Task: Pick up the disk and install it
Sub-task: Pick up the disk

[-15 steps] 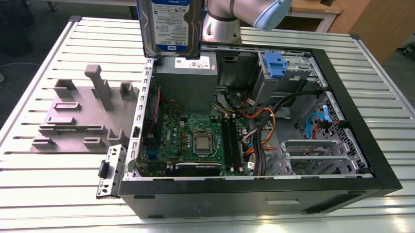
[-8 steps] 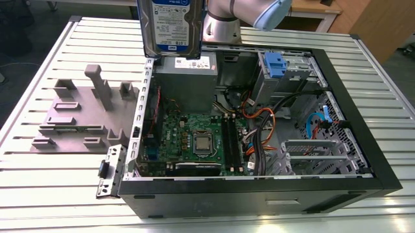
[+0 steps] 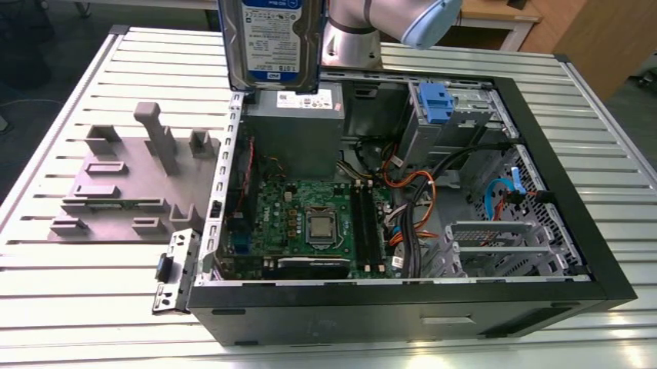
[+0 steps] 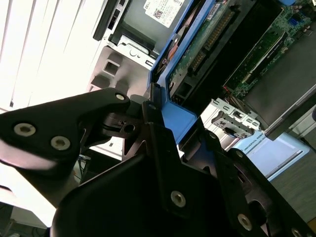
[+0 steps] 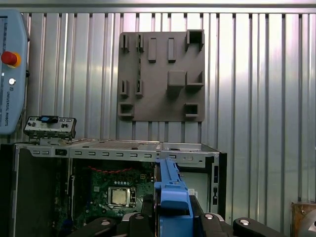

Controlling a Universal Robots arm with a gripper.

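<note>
The disk (image 3: 272,42) hangs upright in the air over the back left corner of the open computer case (image 3: 575,192), its white-and-blue label facing the exterior view. In the second wrist view its green circuit-board side (image 4: 207,44) and blue rail frame (image 4: 180,118) show. My gripper (image 4: 153,106) is shut on the disk, the black fingers (image 4: 98,113) clamping the blue rail. In the first wrist view the blue rail (image 5: 173,192) rises from the gripper (image 5: 170,219), above the case and its motherboard.
Inside the case lie the motherboard (image 3: 308,219), a grey power-supply box (image 3: 298,127), a silver cage with a blue latch (image 3: 436,104) and a lower silver cage (image 3: 493,238). A grey fixture plate (image 3: 123,184) sits on the slatted table (image 3: 82,307). A pendant (image 5: 10,74) lies nearby.
</note>
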